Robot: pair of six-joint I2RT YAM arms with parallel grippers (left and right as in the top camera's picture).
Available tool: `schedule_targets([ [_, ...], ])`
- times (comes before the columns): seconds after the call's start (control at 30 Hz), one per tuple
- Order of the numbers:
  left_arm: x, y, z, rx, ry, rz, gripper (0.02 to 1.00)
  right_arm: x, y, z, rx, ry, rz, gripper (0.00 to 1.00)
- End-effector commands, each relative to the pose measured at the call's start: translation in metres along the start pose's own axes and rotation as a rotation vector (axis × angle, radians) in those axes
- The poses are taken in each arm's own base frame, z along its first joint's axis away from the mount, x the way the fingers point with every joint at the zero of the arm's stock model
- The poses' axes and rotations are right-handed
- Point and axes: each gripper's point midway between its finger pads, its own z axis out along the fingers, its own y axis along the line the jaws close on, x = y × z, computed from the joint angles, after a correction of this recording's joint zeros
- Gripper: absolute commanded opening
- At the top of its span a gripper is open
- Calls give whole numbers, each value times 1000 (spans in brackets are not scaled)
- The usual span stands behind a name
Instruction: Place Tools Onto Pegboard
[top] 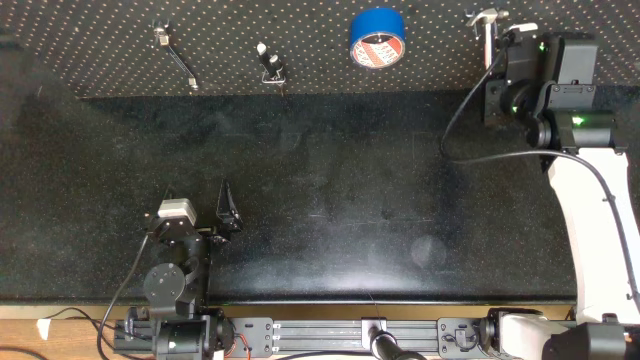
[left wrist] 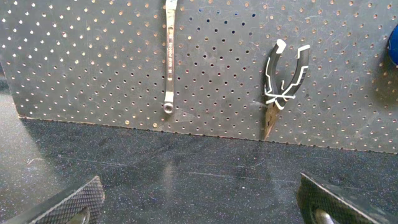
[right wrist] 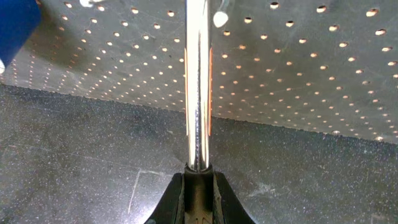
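Left end effector (top: 196, 200): near the near left corner of the tabletop (top: 330, 200), fingers spread wide, holding nothing. Right end effector (right wrist: 199, 177): at the far right corner, pinching the lower end of a chrome tool (right wrist: 199, 93) held upright before the pegboard (top: 90, 40). Hanging on the pegboard along the far edge: wrench (left wrist: 168, 56), pliers (left wrist: 283, 81), blue tape roll (top: 377, 38).

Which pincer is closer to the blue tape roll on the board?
Right. The right pincer is up at the black pegboard just beside the blue tape roll, shut on a shiny metal tool; the left pincer sits open near the table's front edge, far off.
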Motion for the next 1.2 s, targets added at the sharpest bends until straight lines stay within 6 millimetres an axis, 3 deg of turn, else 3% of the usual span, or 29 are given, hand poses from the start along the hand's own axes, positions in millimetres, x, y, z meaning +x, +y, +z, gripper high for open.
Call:
schedule_targets([
  [0.03, 1, -1, 0, 10, 1, 8, 996, -3, -1, 11, 1, 17, -20, 75],
  [0.13, 1, -1, 0, 9, 1, 8, 996, 0, 1, 16, -5, 31, -23, 167],
  [0.43, 1, -1, 0, 9, 1, 9, 996, -2, 1, 16, -4, 23, -24, 676],
  [0.53, 1, -1, 0, 9, 1, 9, 996, -2, 1, 15, -3, 21, -26, 976],
  [0.6, 1, -1, 0, 9, 1, 9, 996, 0, 0, 11, 12, 26, -33, 976],
  [0.73, 1, -1, 0, 9, 1, 9, 996, 43, 0, 10, 39, -8, -36, 976],
  [0.87, 1, -1, 0, 9, 1, 9, 996, 81, 20, -6, -19, -192, -77, 976],
  [1.03, 1, -1, 0, 10, 1, 9, 996, 103, 32, -40, -1, -533, -128, 976],
  [1.2, 1, -1, 0, 10, 1, 8, 996, 115, 37, -57, -3, -694, -121, 976],
])
